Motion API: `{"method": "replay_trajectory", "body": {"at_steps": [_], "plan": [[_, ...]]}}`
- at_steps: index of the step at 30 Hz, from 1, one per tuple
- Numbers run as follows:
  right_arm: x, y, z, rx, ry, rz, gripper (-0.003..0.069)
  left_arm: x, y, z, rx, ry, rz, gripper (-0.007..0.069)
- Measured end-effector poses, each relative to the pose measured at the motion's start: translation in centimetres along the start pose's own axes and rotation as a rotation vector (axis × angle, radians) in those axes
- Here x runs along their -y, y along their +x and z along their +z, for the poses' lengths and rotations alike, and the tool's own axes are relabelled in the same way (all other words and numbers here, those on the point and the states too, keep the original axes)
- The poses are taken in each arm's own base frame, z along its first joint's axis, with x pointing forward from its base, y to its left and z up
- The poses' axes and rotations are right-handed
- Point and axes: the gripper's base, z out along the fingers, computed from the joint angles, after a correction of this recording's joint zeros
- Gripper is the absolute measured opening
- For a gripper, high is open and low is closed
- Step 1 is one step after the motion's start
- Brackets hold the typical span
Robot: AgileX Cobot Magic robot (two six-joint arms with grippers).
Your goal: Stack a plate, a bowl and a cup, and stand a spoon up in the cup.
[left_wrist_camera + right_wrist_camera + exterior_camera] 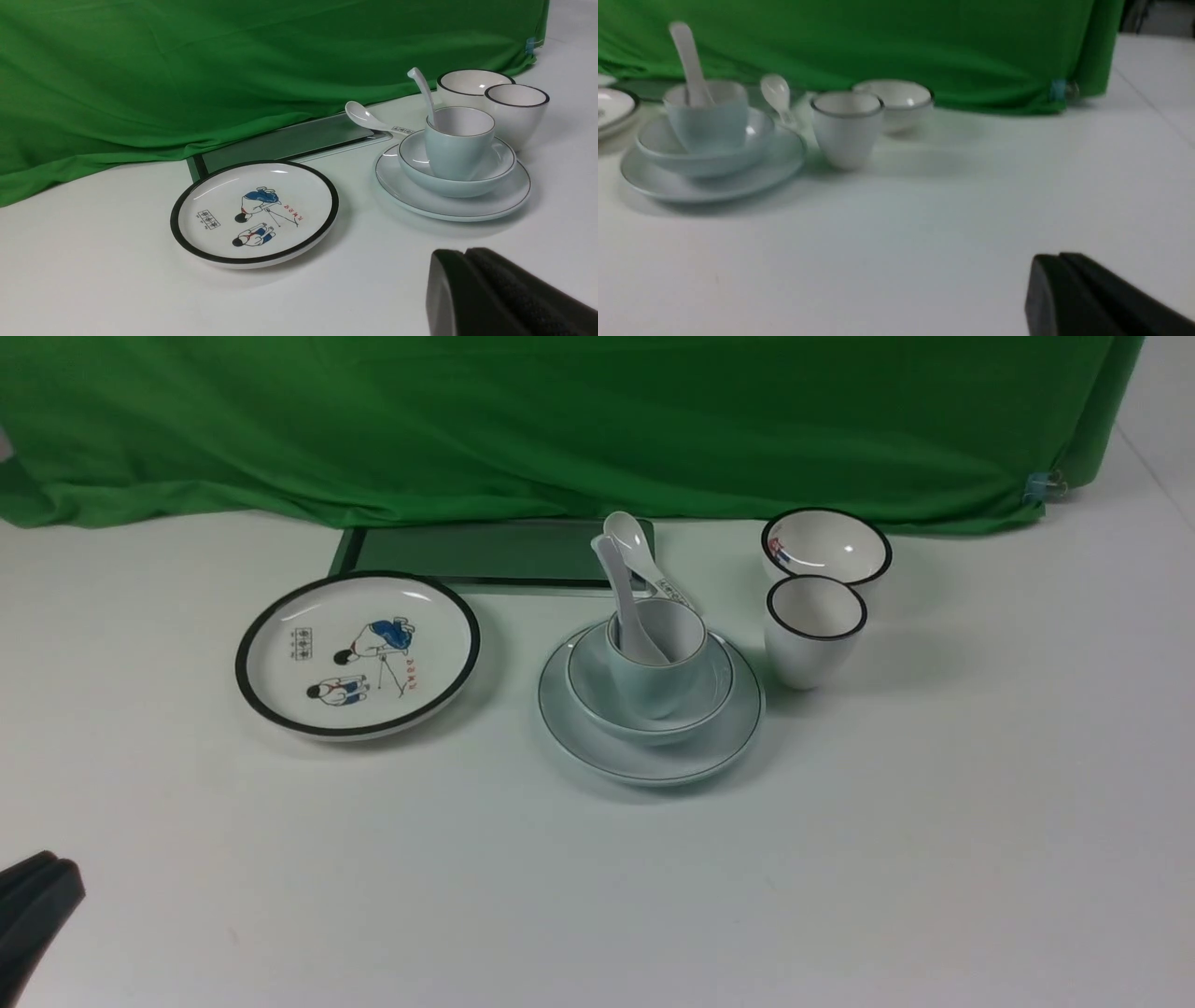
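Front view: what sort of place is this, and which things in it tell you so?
Probably a robot test or demonstration table rather than a real kitchen: a green cloth hangs as a plain backdrop, a robot gripper reaches in, and a few dishes, such as the cartoon plate, are set out.

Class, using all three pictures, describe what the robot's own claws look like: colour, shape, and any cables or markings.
The left claw and right claw look alike: dark, almost black, with smooth, plain fingers that taper to blunt, slightly rounded tips. No cables or markings show on the parts in view. The arms themselves are out of sight.
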Motion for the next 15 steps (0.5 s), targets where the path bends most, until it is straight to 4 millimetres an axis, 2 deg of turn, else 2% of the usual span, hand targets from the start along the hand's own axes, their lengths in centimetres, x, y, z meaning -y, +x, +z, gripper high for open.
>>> {"method": "replay_trajectory", "body": {"at_steps": [15], "plan": [[0.04,0.44,-0.01,-0.048,0.010,0.017,0.0018,0.00,0.00,0.00,0.000,0.000,0.002,-0.0032]]}}
